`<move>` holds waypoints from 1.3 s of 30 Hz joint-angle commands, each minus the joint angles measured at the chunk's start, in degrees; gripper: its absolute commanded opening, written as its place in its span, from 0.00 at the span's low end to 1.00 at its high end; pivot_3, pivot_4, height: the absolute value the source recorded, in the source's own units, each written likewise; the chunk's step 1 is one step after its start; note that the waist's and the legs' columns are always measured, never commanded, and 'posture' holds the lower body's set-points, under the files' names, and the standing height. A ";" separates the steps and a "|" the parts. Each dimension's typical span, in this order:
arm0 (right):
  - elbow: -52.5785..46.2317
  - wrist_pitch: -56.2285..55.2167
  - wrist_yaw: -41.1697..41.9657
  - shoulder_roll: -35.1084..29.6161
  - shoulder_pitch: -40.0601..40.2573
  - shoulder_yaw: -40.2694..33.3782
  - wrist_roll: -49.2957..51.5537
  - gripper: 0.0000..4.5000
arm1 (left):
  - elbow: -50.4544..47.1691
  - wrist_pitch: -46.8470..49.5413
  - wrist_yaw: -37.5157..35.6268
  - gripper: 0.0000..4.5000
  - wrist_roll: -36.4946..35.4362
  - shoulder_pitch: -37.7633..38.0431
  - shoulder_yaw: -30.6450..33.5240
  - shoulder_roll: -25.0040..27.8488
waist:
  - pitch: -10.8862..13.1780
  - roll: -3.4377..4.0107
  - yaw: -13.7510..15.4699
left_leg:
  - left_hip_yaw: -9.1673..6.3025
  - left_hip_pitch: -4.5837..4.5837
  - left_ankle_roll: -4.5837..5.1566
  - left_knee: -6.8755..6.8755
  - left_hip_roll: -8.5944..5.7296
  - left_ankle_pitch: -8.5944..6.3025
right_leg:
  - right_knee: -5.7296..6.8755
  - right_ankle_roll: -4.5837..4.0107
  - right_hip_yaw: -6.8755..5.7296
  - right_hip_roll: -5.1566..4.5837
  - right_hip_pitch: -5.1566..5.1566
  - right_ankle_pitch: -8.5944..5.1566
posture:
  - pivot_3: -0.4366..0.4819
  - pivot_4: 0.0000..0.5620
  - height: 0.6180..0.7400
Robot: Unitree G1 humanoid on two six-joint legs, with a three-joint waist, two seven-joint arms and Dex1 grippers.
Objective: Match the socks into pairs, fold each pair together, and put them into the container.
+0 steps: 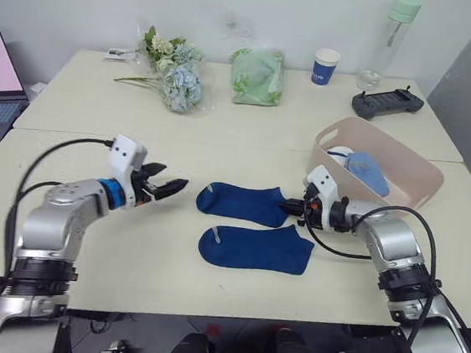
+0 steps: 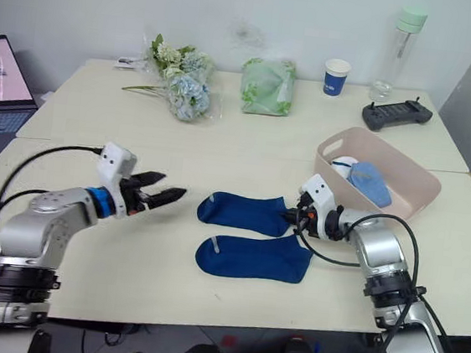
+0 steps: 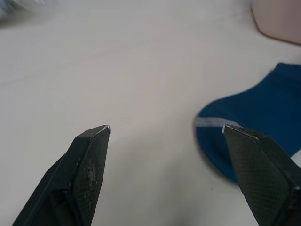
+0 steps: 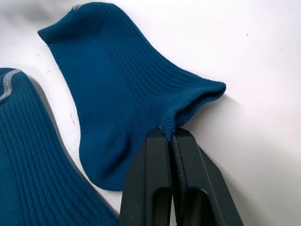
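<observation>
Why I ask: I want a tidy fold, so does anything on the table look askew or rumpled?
Only one thing: the far navy sock is bunched and lifted at the end where the right gripper pinches it with shut jaws. The near navy sock lies flat beside it. Nothing looks spilled or damaged.

Both socks out on the cream table [image 1: 248, 136] are showing deep navy: the far sock [image 1: 243, 203] with ribbed knit and the near sock [image 1: 256, 247] carrying a thin pale grey stripe at its toe. The tub [image 1: 405, 165] at 2 o'clock from them is looking pale pink, with a light blue sock [image 1: 369, 173] and a bit of white sock [image 1: 340, 156] inside. Black fingers are showing on the right gripper [image 4: 170, 134] and the left gripper [image 1: 173, 188].
</observation>
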 commanded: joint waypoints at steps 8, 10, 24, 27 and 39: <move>-1.76 -0.73 -0.80 -0.06 -0.58 -0.99 0.94 0.00 | 5.32 -9.28 3.39 0.85 9.63 -1.69 -8.31 -1.72 | 0.00 0.00 0.02 | 0.02 0.02 -0.01 0.00 0.00 0.01 | 0.07 -0.01 0.01 0.01 -0.02 0.00 | 0.48 0.27 1.00; -1.65 -0.79 -0.88 -0.04 -0.63 -0.93 0.86 0.00 | 5.76 -9.88 3.94 0.75 9.77 -2.18 -8.36 -2.67 | 0.00 0.00 0.03 | 0.01 0.02 -0.01 0.01 -0.01 0.01 | 0.06 0.00 0.01 -0.01 -0.01 0.00 | 0.48 0.27 1.00; -1.75 -1.21 -1.89 -0.33 -0.67 -2.10 1.15 0.00 | 2.38 -6.28 3.44 0.01 5.71 -0.92 -4.46 -2.67 | 0.00 0.00 -0.04 | 0.01 0.02 -0.01 0.02 0.00 0.01 | 0.07 0.00 0.00 -0.02 -0.02 0.00 | 0.48 0.27 1.00; -2.27 -1.41 -2.39 -0.41 -0.58 -3.33 1.80 0.00 | 0.82 -3.96 2.80 0.01 4.16 -0.39 -2.88 -1.40 | 0.00 0.00 -0.02 | 0.00 0.00 -0.01 0.01 0.02 0.01 | 0.08 0.00 0.00 -0.02 -0.05 0.00 | 0.48 0.27 1.00; -24.74 19.45 -5.10 -5.35 3.15 -13.07 14.70 0.00 | -15.67 8.93 3.95 0.01 -4.61 -1.45 -0.70 -1.58 | 0.00 0.00 0.20 | -0.07 -0.25 0.00 0.03 0.08 0.01 | 0.05 0.00 -0.03 -0.07 -0.20 0.00 | 0.48 0.27 1.00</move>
